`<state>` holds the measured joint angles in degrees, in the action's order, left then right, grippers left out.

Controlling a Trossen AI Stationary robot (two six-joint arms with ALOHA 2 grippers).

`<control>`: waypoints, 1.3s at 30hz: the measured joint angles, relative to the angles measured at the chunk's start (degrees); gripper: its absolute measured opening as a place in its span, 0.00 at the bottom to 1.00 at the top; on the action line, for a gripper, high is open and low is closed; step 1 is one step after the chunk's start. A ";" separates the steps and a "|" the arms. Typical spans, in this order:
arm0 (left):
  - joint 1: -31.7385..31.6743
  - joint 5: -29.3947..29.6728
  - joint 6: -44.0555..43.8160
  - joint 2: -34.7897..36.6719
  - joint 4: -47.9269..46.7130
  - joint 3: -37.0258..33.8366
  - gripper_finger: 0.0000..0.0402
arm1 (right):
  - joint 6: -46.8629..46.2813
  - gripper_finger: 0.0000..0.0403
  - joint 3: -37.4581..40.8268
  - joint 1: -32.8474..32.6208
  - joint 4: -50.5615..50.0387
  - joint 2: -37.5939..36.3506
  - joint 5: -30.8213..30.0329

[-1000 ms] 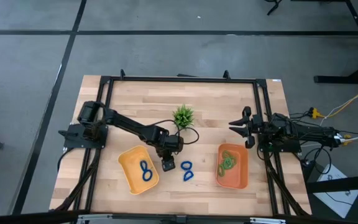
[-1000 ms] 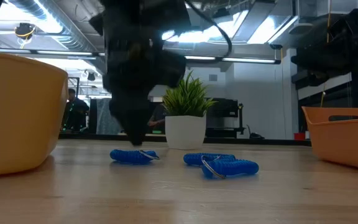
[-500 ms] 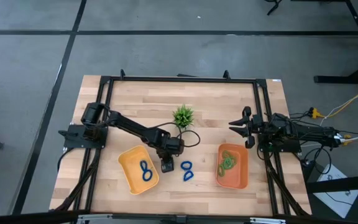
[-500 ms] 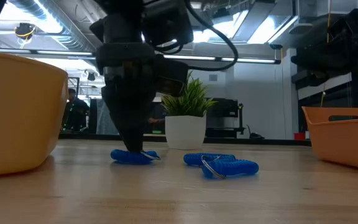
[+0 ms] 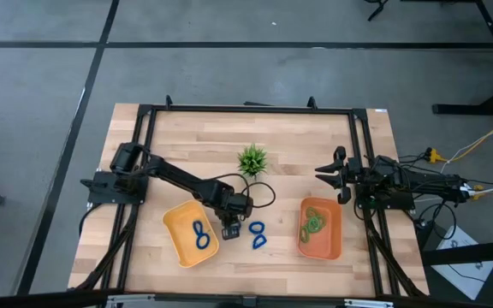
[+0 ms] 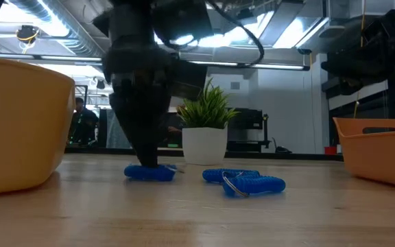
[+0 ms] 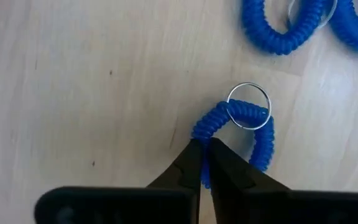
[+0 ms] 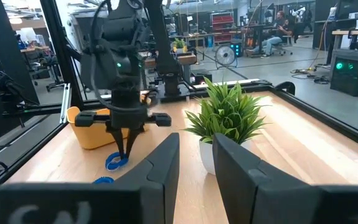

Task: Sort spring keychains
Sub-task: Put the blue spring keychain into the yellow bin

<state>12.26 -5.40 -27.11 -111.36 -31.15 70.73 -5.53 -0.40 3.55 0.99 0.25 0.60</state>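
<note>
My left gripper (image 5: 229,229) stands over a dark blue spring keychain (image 7: 241,127) on the table between the yellow tray (image 5: 178,244) and a second blue keychain (image 5: 257,233), and is shut on it. In the low view, that gripper (image 6: 146,163) points down onto the keychain (image 6: 149,173). Two blue keychains lie in the yellow tray. Green keychains (image 5: 313,224) lie in the orange tray (image 5: 325,248). My right gripper (image 5: 328,174) waits open at the table's right side, with nothing between its fingers. My left gripper pinches the blue coil (image 7: 202,132) of the keychain's loop between its two fingertips, a short way from the metal ring (image 7: 248,115). The fingers come from above, pointing down. The keychain lies flat on the table.
A small potted green plant (image 5: 252,159) stands at mid-table behind the left gripper. The second blue keychain (image 6: 245,182) lies close to the held one, toward the orange tray. Bare wood lies along the near edge.
My left gripper has come down a little onto the blue keychain and shut on its coil. The keychain still lies on the table in about the same place.
</note>
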 joint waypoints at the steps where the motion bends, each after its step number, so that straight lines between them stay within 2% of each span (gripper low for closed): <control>1: 0.35 0.95 -0.06 0.47 -0.45 0.29 0.02 | 0.00 0.24 0.00 0.00 0.00 0.00 0.00; 9: 3.98 9.64 -1.41 7.23 -1.00 2.34 0.01 | 0.01 0.24 0.00 -0.02 0.02 0.00 0.00; 23: 10.85 30.81 -9.67 20.91 -5.01 2.53 0.01 | 0.01 0.24 0.00 -0.02 0.00 0.00 0.01; 32: 11.33 38.71 -9.64 25.07 -8.71 2.53 0.01 | 0.01 0.24 0.00 -0.02 0.00 0.00 0.00; 39: 11.33 40.21 -9.69 25.35 -10.26 2.53 0.01 | 0.01 0.24 0.00 -0.02 0.00 0.00 0.00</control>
<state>23.59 34.81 -36.80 -86.01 -41.41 73.25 -5.52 -0.40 3.53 0.99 0.25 0.60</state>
